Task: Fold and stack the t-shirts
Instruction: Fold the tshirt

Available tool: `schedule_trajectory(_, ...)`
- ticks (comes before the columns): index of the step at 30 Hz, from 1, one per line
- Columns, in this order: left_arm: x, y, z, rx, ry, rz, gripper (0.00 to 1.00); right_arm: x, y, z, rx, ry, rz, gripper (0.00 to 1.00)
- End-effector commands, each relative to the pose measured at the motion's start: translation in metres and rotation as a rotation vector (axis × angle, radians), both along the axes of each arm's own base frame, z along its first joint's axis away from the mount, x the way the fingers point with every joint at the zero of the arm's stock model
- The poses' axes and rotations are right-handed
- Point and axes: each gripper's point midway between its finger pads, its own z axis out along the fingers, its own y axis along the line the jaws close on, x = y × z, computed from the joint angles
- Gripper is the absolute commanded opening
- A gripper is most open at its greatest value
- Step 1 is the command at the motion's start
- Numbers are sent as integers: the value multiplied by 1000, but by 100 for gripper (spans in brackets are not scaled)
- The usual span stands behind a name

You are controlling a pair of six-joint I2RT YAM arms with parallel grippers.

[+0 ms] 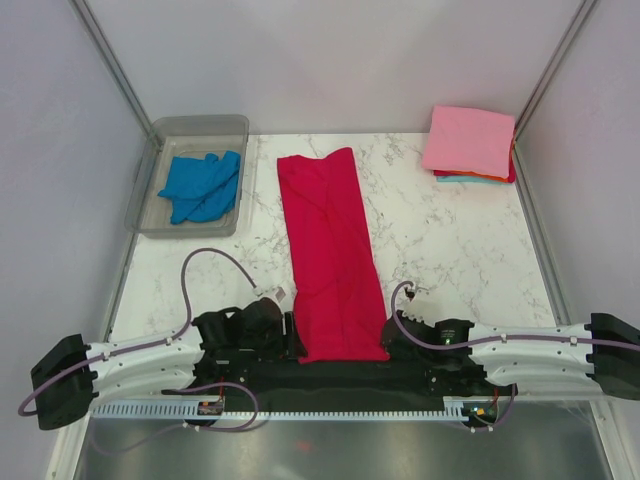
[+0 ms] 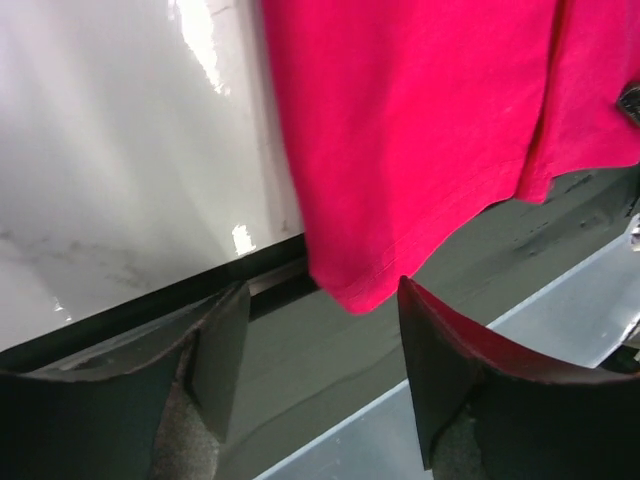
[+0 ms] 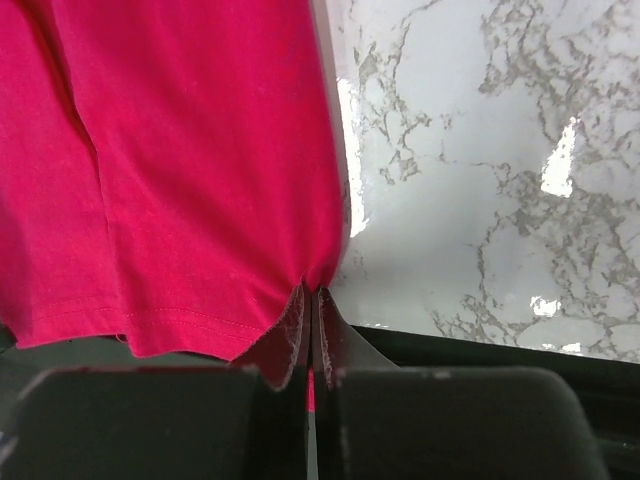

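Observation:
A crimson red t-shirt [image 1: 330, 255] lies folded into a long strip down the middle of the marble table, its hem at the near edge. My right gripper [image 3: 313, 295] is shut on the hem's right corner, with red cloth [image 3: 200, 150] pinched between the fingers. My left gripper [image 2: 322, 290] is open at the hem's left corner [image 2: 355, 290]. That corner sits just ahead of the fingertips and is not gripped. A bright blue t-shirt [image 1: 205, 185] lies crumpled in the tub. A folded light pink t-shirt [image 1: 468, 140] tops a stack at the back right, with orange and teal edges [image 1: 470, 178] showing beneath it.
The clear plastic tub [image 1: 160, 135] stands at the back left. A black rail [image 1: 330, 375] runs along the table's near edge between the two arm bases. Grey walls close in the left, right and back sides.

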Motion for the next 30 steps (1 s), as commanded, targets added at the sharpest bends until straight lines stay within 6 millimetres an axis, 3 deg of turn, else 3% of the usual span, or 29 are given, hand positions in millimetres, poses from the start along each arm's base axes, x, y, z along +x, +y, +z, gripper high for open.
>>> schedule_trajectory(1,6,-19,3,-81,-13,50,64,-8,-5,-7,-37,35,3,0)
schedule_trajectory(6,7,-27,0,-89,-32,53,48,-5,-8,-6,-32,16,-9,0)
schedule_trajectory(10,12,-32,9,-113,-64,58,20,-5,-9,-4,-36,16,-8,0)
schedule_trajectory(14,17,-35,27,-106,-116,29,2,-5,-11,7,-38,11,3,0)
schedule_trajectory(18,14,-44,74,-128,-153,-14,2,-4,-5,30,-5,-6,24,0)
schedule_trajectory(21,10,-37,97,-135,-150,-13,2,-7,4,43,25,-3,59,0)
schedule_trajectory(22,7,-28,95,-103,-133,-9,2,-9,8,47,35,2,72,0)
schedule_trajectory(27,-7,-19,108,-175,-84,5,2,-23,28,50,43,8,120,0)
schedule_trajectory(30,-5,-11,112,-164,-101,24,2,-22,27,54,16,-19,106,0)
